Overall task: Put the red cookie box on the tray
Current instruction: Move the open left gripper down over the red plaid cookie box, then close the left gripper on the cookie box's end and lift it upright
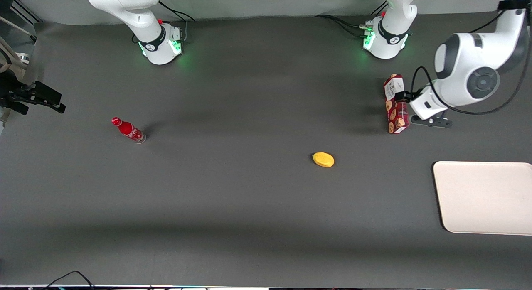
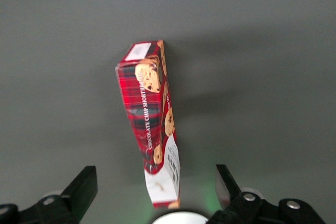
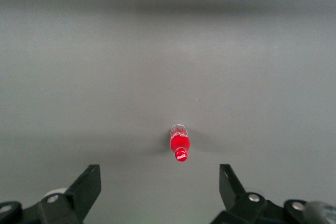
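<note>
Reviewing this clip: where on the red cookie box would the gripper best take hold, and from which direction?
Probably from above, across the narrow width near the middle of the red cookie box. It is long and slim, so its two long side faces give the fingers flat parallel surfaces. The gripper, open, is already over the box's white-label end; the tray lies nearer the front camera.

Small red bottle (image 1: 128, 130) upright on dark grey worktop (image 1: 232, 207), toward parked arm's end. Yellow lemon-like fruit (image 1: 323, 159) lying mid-worktop, nearer front camera than bottle, well apart from it.
</note>
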You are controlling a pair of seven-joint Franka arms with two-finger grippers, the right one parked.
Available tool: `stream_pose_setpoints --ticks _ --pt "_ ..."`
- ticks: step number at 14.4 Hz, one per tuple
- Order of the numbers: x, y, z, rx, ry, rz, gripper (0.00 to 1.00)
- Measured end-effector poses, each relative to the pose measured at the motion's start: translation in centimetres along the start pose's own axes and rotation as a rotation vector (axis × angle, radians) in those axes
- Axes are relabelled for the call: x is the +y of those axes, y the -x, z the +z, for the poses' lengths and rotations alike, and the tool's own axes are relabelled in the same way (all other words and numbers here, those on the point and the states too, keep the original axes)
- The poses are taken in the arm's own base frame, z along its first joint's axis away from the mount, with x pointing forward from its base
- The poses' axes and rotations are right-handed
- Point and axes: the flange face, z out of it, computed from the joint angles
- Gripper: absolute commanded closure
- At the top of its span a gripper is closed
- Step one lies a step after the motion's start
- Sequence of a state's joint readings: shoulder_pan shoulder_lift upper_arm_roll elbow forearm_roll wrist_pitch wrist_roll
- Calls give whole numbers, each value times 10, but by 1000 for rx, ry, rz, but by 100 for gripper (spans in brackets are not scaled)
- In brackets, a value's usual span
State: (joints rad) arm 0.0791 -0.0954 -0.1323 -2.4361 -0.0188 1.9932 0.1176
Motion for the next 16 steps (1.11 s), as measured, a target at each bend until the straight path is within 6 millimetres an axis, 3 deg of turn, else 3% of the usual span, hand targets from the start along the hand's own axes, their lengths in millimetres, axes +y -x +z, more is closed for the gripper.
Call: stream_pose_setpoints --ticks 4,8,12,13,16 --pt "-3 24 72 48 12 25 0" --pt "-3 41 113 120 1 24 3" --pt "-3 42 128 148 -2 24 90" --pt "-3 41 129 149 -2 24 100" --pt "-3 41 130 149 -2 24 100"
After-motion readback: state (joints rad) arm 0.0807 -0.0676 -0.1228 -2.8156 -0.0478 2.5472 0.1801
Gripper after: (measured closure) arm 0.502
